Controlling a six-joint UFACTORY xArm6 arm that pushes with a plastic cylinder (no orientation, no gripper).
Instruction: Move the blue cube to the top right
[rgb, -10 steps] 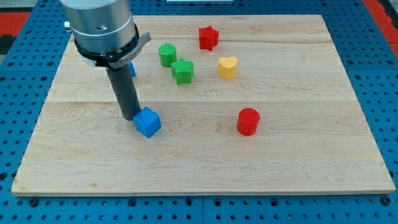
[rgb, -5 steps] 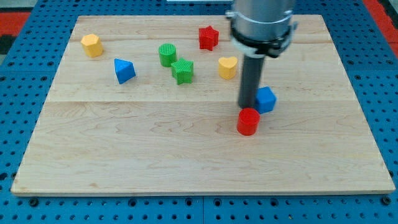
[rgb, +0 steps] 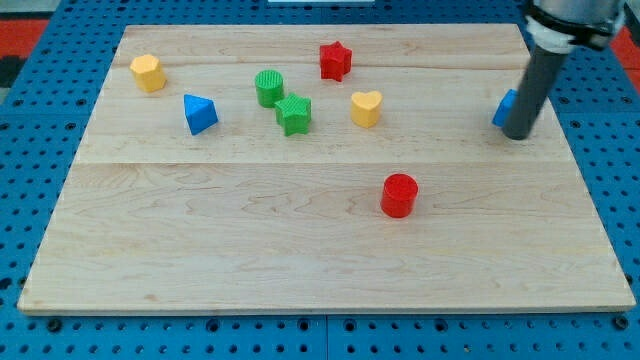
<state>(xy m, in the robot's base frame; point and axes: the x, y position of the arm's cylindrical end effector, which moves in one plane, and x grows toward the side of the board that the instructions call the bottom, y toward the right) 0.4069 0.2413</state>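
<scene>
The blue cube (rgb: 506, 107) sits near the board's right edge, above mid-height, and is mostly hidden behind the dark rod. My tip (rgb: 518, 135) rests on the wooden board (rgb: 300, 250) just below and right of the cube's visible part, touching or nearly touching it.
A red star (rgb: 335, 60) is at the top centre. A green cylinder (rgb: 269, 87), a green star (rgb: 294, 113) and a yellow heart (rgb: 366, 108) lie below it. A blue triangular block (rgb: 199, 113) and a yellow block (rgb: 147, 72) are at the left. A red cylinder (rgb: 399, 194) is at mid-board.
The rod has pushed the blue cube from the board's left-middle, past the red cylinder, to the right edge and upward. The other blocks have not moved.
</scene>
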